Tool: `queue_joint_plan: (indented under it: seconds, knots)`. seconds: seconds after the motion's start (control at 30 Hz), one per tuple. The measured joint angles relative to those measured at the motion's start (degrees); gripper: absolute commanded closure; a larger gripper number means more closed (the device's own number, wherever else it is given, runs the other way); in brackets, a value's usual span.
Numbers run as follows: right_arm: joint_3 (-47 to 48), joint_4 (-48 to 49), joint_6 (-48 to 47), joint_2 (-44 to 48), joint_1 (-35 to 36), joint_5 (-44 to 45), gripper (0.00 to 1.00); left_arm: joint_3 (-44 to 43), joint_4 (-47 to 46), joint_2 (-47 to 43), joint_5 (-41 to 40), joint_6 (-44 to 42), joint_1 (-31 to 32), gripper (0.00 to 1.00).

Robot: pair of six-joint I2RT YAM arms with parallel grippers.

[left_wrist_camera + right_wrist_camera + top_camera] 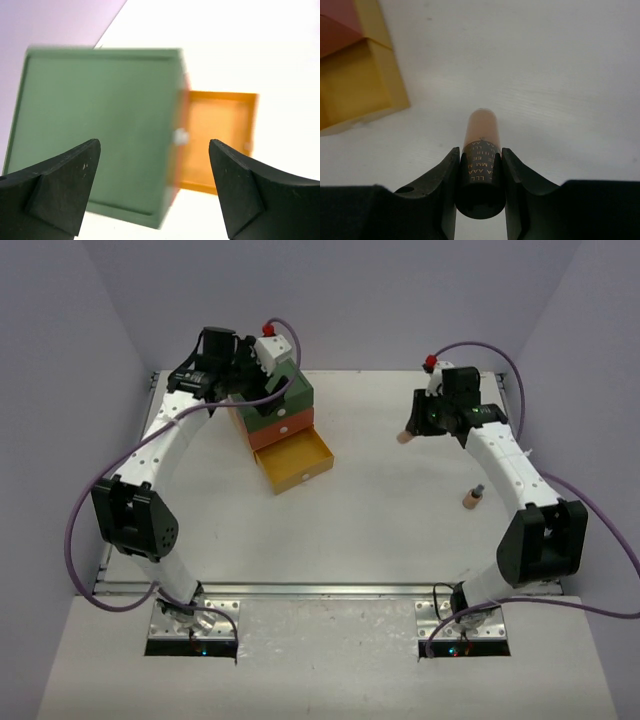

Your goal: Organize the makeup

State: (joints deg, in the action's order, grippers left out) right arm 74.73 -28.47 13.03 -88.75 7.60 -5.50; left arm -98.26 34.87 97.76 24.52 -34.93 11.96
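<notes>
Makeup tube (481, 127) in downward-tilted right gripper (480, 156)

The table (400, 525) looked matt white, with faint streaks in its surface where it was seen close up. The drawer box (283, 418) had a flat, unglossy painted finish in green, orange and yellow, with a small pale knob (180, 136). The tube (481, 150) had a smooth peach body with a soft sheen and a dull black cap (480, 192) printed in gold letters. The left tool (154, 146) had matt black fingers (65, 185), finely speckled, plastic or rubber by the look. Bright bare metal plates (222, 606) lay at the arm bases.
</notes>
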Motion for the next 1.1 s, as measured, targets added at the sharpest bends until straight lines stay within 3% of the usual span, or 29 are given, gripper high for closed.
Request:
queue_joint_plan:
  seconds: [0.27,0.6,0.7,0.87,1.0,1.03,1.07,1.1]
  knots:
    - [4.5,8.3,8.3,0.3,12.2,-13.7,1.00,1.7,8.5,-6.8,7.2,-9.2,11.2,0.09]
    - [6.6,16.1,18.4,-3.5,18.1,-25.4,1.00,5.4,12.1,-8.3,7.9,-13.7,11.3,0.09]
    - [6.6,18.0,20.9,-4.1,18.9,-28.1,1.00,6.7,11.6,-8.3,7.3,-13.8,11.3,0.15]
    - [6.2,21.6,24.6,-4.5,19.2,-31.1,1.00,7.1,10.1,-8.3,6.2,-13.0,11.3,0.36]
    - [5.7,24.2,26.6,-4.9,19.2,-32.6,1.00,7.2,9.6,-8.2,6.2,-12.4,11.4,0.72]
    - [5.6,25.2,27.2,-5.2,19.2,-32.7,1.00,7.2,9.7,-8.2,6.2,-12.1,11.4,0.74]
    - [5.5,26.0,27.7,-5.4,19.1,-32.8,1.00,7.2,9.9,-8.1,6.4,-12.2,11.4,0.92]
    - [5.4,26.9,28.3,-5.8,19.0,-33.1,1.00,7.3,9.9,-8.1,6.2,-12.0,11.5,0.99]
